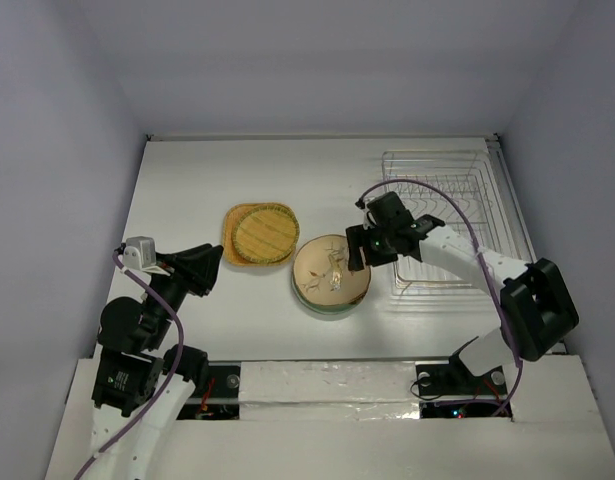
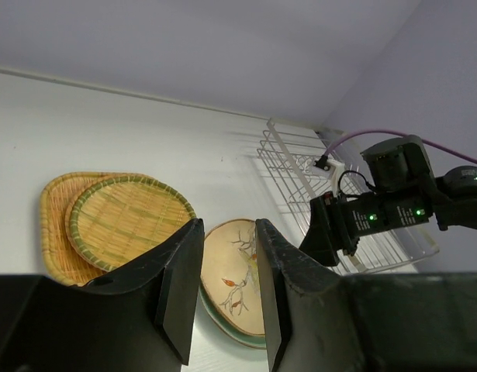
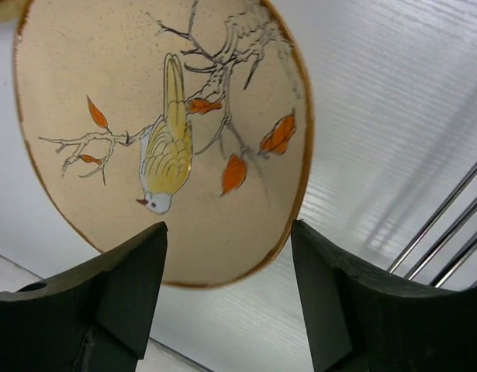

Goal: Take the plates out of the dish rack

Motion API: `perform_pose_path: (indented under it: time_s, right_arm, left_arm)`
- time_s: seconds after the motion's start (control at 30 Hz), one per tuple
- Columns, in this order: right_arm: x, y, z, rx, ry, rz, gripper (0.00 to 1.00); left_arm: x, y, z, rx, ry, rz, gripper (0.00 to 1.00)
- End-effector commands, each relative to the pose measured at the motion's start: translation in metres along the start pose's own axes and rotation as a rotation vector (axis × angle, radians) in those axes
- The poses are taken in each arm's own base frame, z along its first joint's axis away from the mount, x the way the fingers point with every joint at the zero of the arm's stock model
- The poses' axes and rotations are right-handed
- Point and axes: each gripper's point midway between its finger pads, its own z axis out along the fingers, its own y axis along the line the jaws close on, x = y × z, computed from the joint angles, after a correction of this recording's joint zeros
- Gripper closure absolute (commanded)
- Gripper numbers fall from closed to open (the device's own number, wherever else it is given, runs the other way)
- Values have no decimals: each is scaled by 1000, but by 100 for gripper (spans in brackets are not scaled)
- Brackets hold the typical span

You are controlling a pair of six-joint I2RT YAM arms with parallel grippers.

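The tan plate [image 1: 325, 270] is lying at the middle of the surface [image 1: 187, 190], left of the dish rack [image 1: 447, 215]. The right fingers [image 3: 126, 287] are hovering apart over its rim. The left fingers [image 2: 180, 291] are hanging apart toward the left edge.

Four plates [image 1: 332, 268], one dish rack [image 1: 457, 188]

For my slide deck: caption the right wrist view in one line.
Open right claw above the tan bird-painted plate, dish rack wires at the right edge.

A white desk [image 1: 207, 180] sits between pale grey walls [image 1: 47, 120]; a crinkled silvery foil strip [image 1: 327, 385] lines its near edge.
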Motion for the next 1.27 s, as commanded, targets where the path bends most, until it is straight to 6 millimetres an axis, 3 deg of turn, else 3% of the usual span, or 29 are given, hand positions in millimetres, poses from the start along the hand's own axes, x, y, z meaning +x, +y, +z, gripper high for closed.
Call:
perform_pose_path:
  time_s: [0.0,0.2,0.33,0.4,0.47,0.5,0.53,0.57,0.6,0.7,0.73,0.77,0.8,0.87,0.9,0.93,0.97,1.03,1.13,1.23]
  right_arm:
    - [-6,1,1,66,-10,-30,29]
    - [-4,9,3,105,-5,-54,23]
    - [-20,18,-12,113,-83,-65,24]
    - [-37,38,-37,61,-181,-82,27]
    - [-58,49,-61,24,-281,-77,42]
    - [-68,55,-84,-6,-355,-71,57]
    - [-75,58,-98,-16,-405,-66,100]
    - [-82,60,-113,-24,-455,-59,100]
    - [-93,62,-141,-39,-556,-48,100]
    - [-104,62,-187,-67,-724,-19,100]
    - [-106,57,-222,-74,-831,8,100]
    - [-110,56,-242,-88,-909,25,100]
    - [-109,53,-258,-94,-964,45,100]
    - [-101,42,-300,-109,-1106,95,83]
    - [-98,38,-310,-115,-1144,122,73]
    - [-93,29,-311,-97,-1168,150,52]
    - [-88,25,-326,-111,-1215,172,44]
    - [-84,12,-330,-75,-1252,226,27]
    - [-77,4,-326,-54,-1264,241,20]
    - [-73,5,-317,-73,-1255,228,19]
  left_arm:
    - [-8,-3,2,11,-34,0,70]
    - [-9,-4,1,14,-36,0,70]
    - [-9,-4,1,15,-39,2,66]
    - [-8,-4,1,19,-36,2,62]
    - [-8,-5,2,23,-33,4,52]
    - [-8,-5,2,26,-33,4,46]
    - [-9,-7,1,32,-34,6,34]
    - [-8,-9,1,43,-29,8,29]
    - [-9,-11,-1,53,-32,10,25]
    - [-14,-14,-6,67,-55,20,16]
    - [-16,-14,-6,64,-60,21,11]
    - [-16,-13,-7,58,-63,21,6]
    - [-16,-12,-6,52,-63,19,1]
    - [-17,-11,-3,45,-56,21,1]
    - [-17,-11,-1,41,-50,25,1]
    - [-21,-13,-1,43,-54,28,1]
    - [-22,-13,0,40,-50,34,1]
    - [-31,-18,1,46,-61,40,1]
    - [-42,-23,3,53,-71,59,1]
    - [-44,-20,8,31,-67,65,1]
